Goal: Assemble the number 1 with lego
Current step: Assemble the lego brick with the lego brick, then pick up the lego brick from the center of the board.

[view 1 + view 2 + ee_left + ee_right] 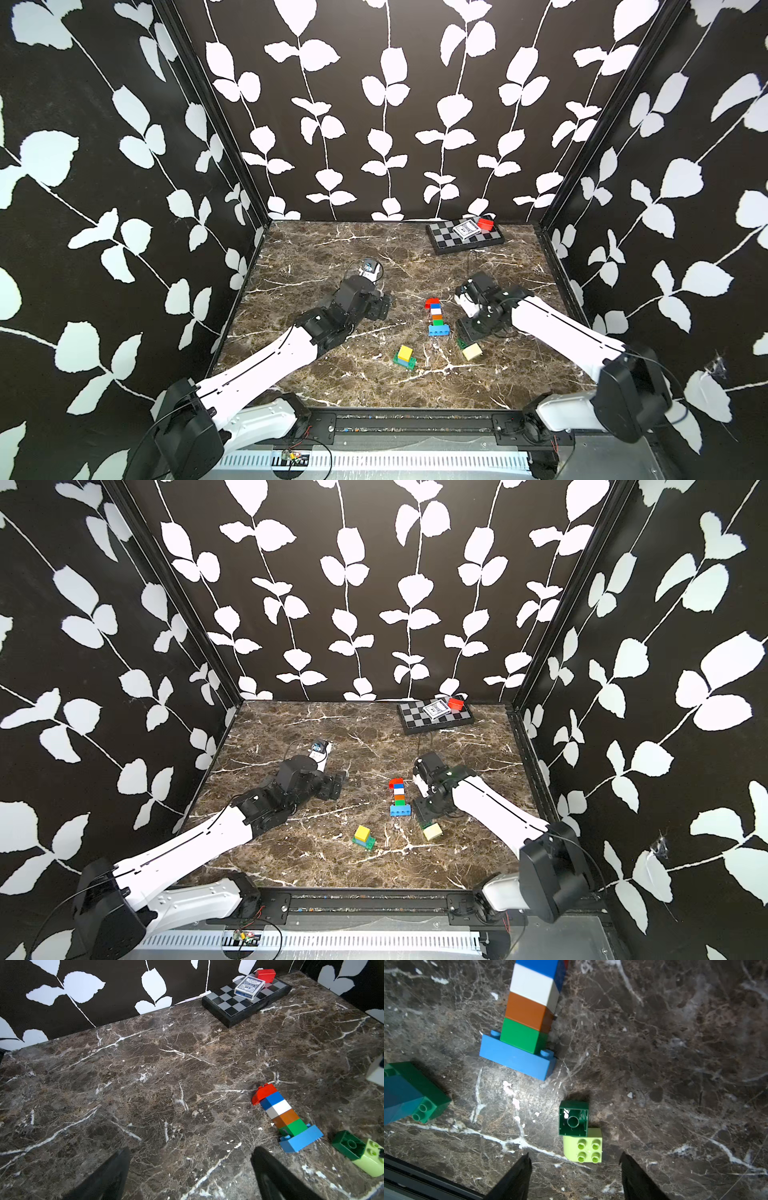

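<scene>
The lego number lies flat on the marble table (332, 266): a column (436, 316) (400, 798) (284, 1118) (529, 1012) of a red curved brick, then blue, white, orange and green, ending in a wide light-blue base. My left gripper (384, 307) (191, 1151) is open and empty, left of the column. My right gripper (469, 330) (575, 1154) is open over a dark green brick (573, 1119) beside a pale green one (583, 1147); neither finger touches them. A yellow brick on a green and blue stack (405, 356) (404, 1095) sits nearer the front.
A chess board (446, 241) at the back right carries a card deck (464, 230) and a red brick (485, 224). Patterned walls close in the table on three sides. A black rail (415, 1169) runs along the front edge.
</scene>
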Motion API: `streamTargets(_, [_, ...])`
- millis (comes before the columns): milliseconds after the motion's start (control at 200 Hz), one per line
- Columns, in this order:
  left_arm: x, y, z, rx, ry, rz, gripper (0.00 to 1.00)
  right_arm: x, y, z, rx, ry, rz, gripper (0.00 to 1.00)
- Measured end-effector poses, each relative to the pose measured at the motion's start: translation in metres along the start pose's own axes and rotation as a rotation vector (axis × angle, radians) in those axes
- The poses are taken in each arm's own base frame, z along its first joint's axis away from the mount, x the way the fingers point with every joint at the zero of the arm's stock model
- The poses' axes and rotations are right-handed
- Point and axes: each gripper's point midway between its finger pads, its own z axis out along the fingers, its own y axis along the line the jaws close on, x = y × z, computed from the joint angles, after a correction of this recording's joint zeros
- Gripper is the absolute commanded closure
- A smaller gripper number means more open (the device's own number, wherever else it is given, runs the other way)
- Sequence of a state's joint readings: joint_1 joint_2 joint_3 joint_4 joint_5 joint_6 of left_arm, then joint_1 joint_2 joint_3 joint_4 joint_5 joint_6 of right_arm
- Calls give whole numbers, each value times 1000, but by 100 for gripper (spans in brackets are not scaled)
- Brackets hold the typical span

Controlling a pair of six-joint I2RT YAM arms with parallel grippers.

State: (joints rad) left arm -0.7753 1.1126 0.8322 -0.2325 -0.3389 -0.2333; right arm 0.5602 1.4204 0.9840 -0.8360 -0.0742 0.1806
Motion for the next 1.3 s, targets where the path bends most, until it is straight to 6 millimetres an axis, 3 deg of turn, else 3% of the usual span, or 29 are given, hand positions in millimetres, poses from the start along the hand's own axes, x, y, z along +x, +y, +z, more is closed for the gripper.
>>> streamTargets(365, [1,4,1,-10,2,-50,6,7,2,29,48,134,-39,41])
streamTargets(825, [1,5,2,-14,2,-60,7,11,1,58,56,209,-30,61])
streamTargets(1120, [-1,5,2,-11,-3,-39,7,8,1,54,55,184,-14,72])
streamTargets(1215, [-5,4,0,-7,-21,-11,7,-2,3,35,43,106,-5,72])
streamTargets(1300, [-11,2,-4,12,-45,38,8,-15,10,4,1,-19,3,71])
